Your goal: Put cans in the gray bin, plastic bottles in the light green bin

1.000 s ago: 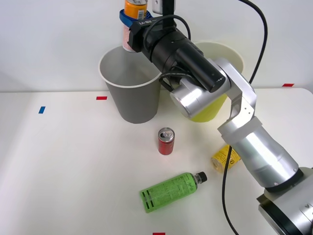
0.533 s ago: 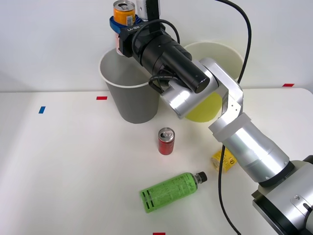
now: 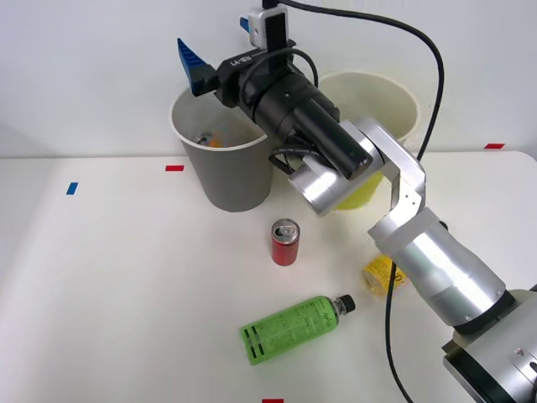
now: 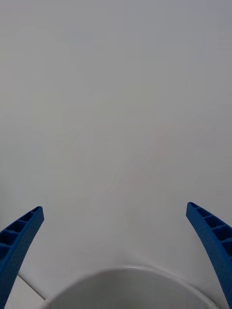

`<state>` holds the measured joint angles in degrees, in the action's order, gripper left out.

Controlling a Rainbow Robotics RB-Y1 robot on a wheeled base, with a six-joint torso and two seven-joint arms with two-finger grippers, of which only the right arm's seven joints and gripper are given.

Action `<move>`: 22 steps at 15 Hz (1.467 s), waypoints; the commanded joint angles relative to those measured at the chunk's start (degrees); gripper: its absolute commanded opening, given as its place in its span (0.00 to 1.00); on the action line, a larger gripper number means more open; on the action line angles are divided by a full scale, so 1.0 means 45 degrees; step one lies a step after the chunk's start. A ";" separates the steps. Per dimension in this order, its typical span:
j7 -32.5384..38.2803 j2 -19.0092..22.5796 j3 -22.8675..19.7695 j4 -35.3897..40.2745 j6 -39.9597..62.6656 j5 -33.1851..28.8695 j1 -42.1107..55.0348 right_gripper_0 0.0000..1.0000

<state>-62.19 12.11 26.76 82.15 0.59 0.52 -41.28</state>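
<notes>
Gripper (image 3: 220, 46) of the right arm hangs spread and empty above the gray bin (image 3: 225, 164) at the surface's far edge, the orange can (image 3: 210, 137) lying inside. Beside it stands the light green bin (image 3: 394, 105); nearer are the red can (image 3: 285, 243), green-labelled bottle (image 3: 289, 329) and yellow-labelled bottle (image 3: 379, 275).

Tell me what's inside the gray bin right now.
Inside the gray bin a small orange patch, probably the orange can, lies low against the near-left wall. The bin's front wall hides the bottom, so the rest of the can and anything else there can't be seen.
</notes>
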 commanded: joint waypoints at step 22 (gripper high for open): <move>-0.0067 0.1918 -0.3856 0.8717 -0.3411 -0.1600 1.7649 1.00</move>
<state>-62.31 21.21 10.16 121.39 -14.63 -7.13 36.90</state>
